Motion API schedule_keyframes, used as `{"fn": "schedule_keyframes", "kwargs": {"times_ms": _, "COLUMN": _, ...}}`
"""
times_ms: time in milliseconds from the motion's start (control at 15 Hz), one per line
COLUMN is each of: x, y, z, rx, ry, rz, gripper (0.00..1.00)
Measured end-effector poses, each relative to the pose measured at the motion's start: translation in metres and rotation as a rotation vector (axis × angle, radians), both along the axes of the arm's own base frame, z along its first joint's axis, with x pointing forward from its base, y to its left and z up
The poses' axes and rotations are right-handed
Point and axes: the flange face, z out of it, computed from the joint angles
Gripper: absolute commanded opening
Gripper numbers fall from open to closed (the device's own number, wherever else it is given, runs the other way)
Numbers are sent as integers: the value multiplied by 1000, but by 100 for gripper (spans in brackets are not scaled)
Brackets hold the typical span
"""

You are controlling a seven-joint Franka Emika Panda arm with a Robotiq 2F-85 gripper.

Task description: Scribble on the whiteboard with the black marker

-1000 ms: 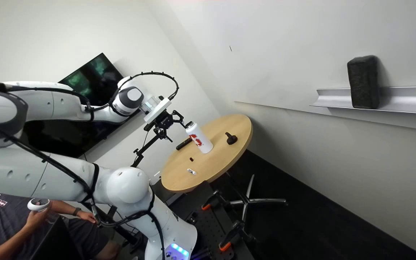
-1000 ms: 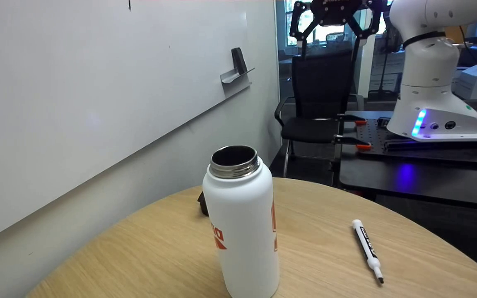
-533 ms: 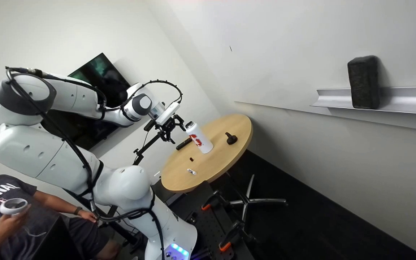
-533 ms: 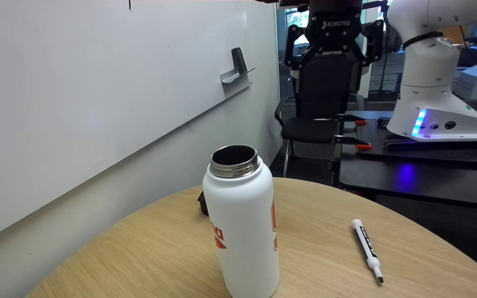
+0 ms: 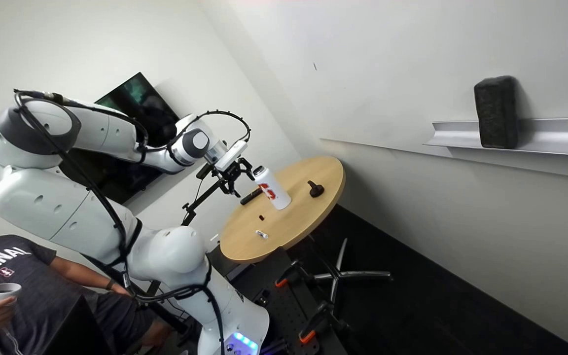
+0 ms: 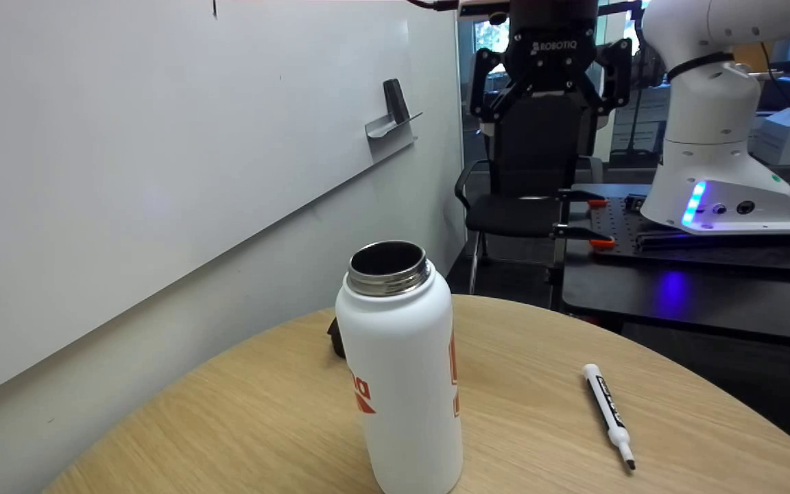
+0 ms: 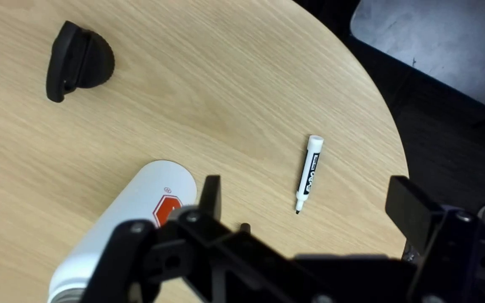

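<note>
The black marker (image 7: 308, 172) is a white-bodied pen with a black label and bare black tip. It lies on the round wooden table and shows in both exterior views (image 5: 262, 234) (image 6: 607, 415). My gripper (image 7: 308, 200) is open and empty, high above the table. In the wrist view the marker appears between its fingers, well below them. In the exterior views the gripper (image 6: 539, 137) hangs fingers-down near the bottle's far side (image 5: 244, 185). The whiteboard (image 6: 162, 137) covers the wall beside the table (image 5: 402, 74), with one short dark stroke on it.
A white open bottle (image 6: 402, 384) with red print stands on the table (image 7: 209, 84), left of the marker in the wrist view. A black lid (image 7: 80, 61) and small dark cap (image 7: 245, 227) lie there. A dark eraser (image 5: 496, 112) rests on the board's ledge (image 5: 550, 135).
The arm has moved forward over the table and the gripper has come lower, mostly in the earlier half second. The gripper stays open. The marker and bottle have not moved.
</note>
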Motion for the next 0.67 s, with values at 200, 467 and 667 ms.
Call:
{"fn": "schedule_keyframes", "kwargs": {"times_ms": 200, "x": -10, "y": 8, "z": -27, "rx": -21, "ry": -3, "rz": -27, "gripper": 100}}
{"fn": "schedule_keyframes", "kwargs": {"times_ms": 467, "x": -27, "y": 23, "z": -69, "rx": -7, "ry": 12, "rz": -45, "gripper": 100}}
{"fn": "schedule_keyframes", "kwargs": {"times_ms": 667, "x": -36, "y": 32, "z": -99, "rx": 15, "ry": 28, "rz": -24, "gripper": 100}}
